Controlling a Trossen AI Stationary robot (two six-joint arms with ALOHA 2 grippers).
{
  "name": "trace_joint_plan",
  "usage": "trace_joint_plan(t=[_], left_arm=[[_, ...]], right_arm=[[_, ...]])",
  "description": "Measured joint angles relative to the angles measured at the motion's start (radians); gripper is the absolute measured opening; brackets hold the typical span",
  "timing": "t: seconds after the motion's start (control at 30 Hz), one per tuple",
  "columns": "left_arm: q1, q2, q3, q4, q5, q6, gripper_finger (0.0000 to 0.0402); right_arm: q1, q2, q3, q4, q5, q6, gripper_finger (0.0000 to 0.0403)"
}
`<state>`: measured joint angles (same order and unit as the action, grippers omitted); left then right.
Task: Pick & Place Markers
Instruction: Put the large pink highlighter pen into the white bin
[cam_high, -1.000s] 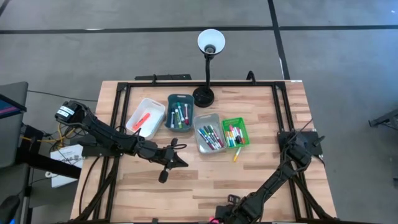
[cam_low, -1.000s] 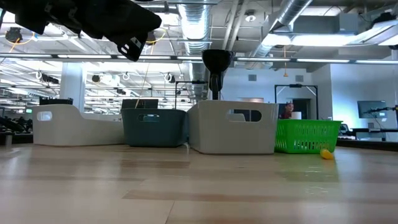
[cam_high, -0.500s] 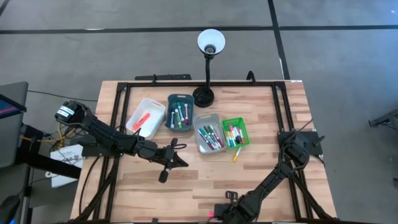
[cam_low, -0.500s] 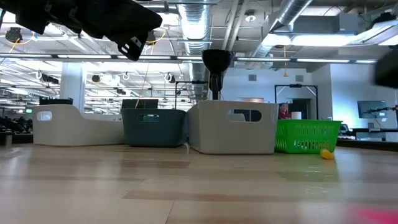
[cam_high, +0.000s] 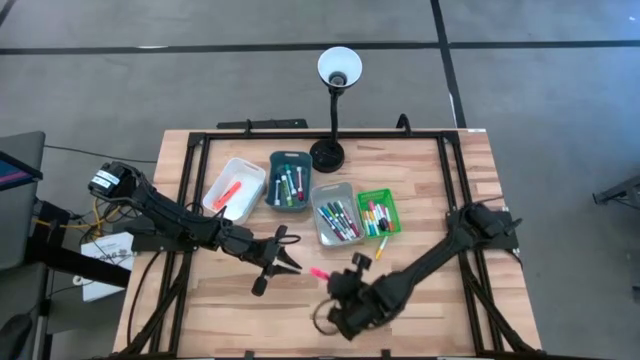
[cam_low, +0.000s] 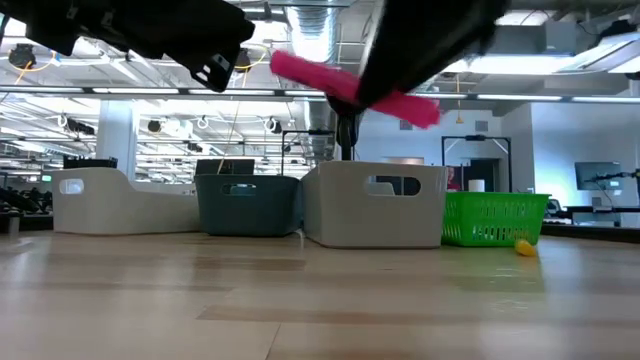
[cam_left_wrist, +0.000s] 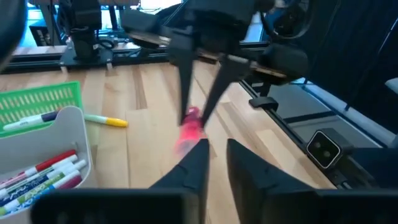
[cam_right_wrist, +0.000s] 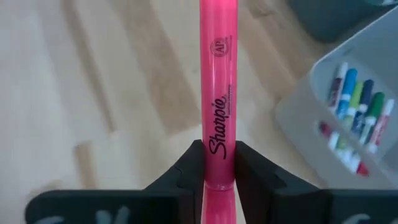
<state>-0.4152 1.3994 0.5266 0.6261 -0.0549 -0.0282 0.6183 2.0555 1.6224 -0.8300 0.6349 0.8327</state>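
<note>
The wooden counter (cam_high: 420, 320) carries a row of four trays: a white tray (cam_high: 236, 186) with an orange marker, a dark teal tray (cam_high: 290, 160), a grey tray (cam_high: 318, 225) and a green basket (cam_high: 391, 205), the last three holding markers (cam_high: 338, 218). The right gripper (cam_high: 332, 283) hangs above the counter's near middle, its fingers (cam_right_wrist: 188, 167) pinching a pink Sharpie marker (cam_right_wrist: 217, 93) level in the air. The left gripper (cam_high: 281, 252) hovers just beside it, fingers (cam_left_wrist: 196, 162) barely parted. A yellow marker (cam_high: 381, 247) lies loose beside the basket.
</note>
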Motion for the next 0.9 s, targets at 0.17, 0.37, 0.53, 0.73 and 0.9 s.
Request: trace_joint_plan(t=[0.17,0.37,0.53,0.73,0.9], left_arm=[[0.004,0.002,0.0,-0.016,-0.006,0.004,0.0101],[0.008,0.002,0.0,-0.016,-0.035,0.005,0.0142],[0.01,0.002,0.0,-0.017,-0.061,0.005,0.0152],[0.009,-0.004,0.0,-0.014,-0.067,0.005,0.015],[0.014,-0.005,0.0,-0.014,-0.095,0.006,0.015]], right_arm=[[-0.053,0.003,-0.001,0.037,0.038,-0.065,0.0059],[-0.096,0.002,-0.002,0.198,0.079,-0.227,0.0062],[-0.119,0.0,0.001,0.231,0.086,-0.238,0.0063],[-0.12,0.0,0.001,0.183,0.012,-0.199,0.0063],[-0.09,0.0,0.001,0.185,-0.078,-0.167,0.0063]])
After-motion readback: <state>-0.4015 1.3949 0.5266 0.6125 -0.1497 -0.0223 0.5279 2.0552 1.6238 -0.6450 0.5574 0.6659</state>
